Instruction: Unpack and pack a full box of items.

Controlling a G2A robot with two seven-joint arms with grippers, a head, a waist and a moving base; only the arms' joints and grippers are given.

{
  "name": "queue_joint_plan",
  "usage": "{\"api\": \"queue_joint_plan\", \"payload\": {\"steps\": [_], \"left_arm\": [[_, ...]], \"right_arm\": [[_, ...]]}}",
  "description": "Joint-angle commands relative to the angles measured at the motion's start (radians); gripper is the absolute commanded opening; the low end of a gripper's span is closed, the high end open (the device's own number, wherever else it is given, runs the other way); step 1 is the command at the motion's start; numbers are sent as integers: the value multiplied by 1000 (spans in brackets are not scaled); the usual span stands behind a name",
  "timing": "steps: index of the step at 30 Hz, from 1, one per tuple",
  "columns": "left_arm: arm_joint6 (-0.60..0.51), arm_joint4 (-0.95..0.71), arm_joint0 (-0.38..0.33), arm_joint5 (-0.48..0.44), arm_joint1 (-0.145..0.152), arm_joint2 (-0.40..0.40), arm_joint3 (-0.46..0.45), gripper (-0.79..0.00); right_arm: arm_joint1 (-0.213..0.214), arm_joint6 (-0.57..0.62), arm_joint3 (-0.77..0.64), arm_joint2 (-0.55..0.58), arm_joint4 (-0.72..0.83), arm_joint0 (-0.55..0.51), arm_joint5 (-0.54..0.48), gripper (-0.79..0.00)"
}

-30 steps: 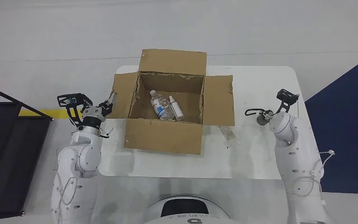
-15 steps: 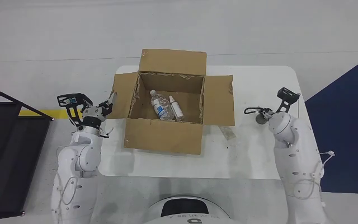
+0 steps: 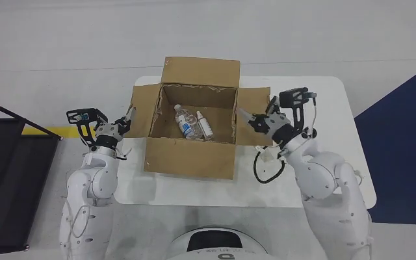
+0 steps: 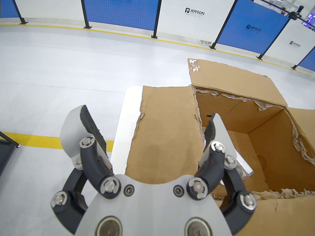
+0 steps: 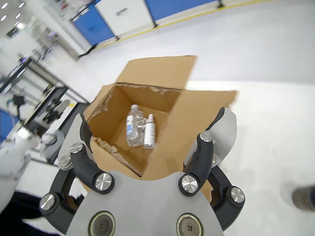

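Top view: right gripper (image 3: 253,114) has swung from the table's (image 3: 305,182) right edge to the box's (image 3: 192,156) right flap, centre-right of frame, fingers spread, holding nothing. Left gripper (image 3: 128,121) unchanged at the left flap, centre-left, also spread. Box sits mid-frame, flaps out; water bottle (image 3: 186,121) and white spray bottle (image 3: 204,125) lie inside, label print too small to read.

Box (image 3: 192,159) top open, flaps (image 3: 201,70) splayed outward; water bottle (image 3: 186,121), spray bottle (image 3: 204,125) mid-floor, room around.
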Motion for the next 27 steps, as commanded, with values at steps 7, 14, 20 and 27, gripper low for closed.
{"api": "queue_joint_plan", "payload": {"steps": [7,14,20,27], "left_arm": [[0,0,0,0,0,0,0,0],[0,0,0,0,0,0,0,0],[0,0,0,0,0,0,0,0],[0,0,0,0,0,0,0,0]], "right_arm": [[-25,140,116,-239,-65,241,60,0],[-25,140,116,-239,-65,241,60,0],[-42,294,381,-299,54,409,63,0],[-109,359,664,-530,-2,640,242,-342]]}}
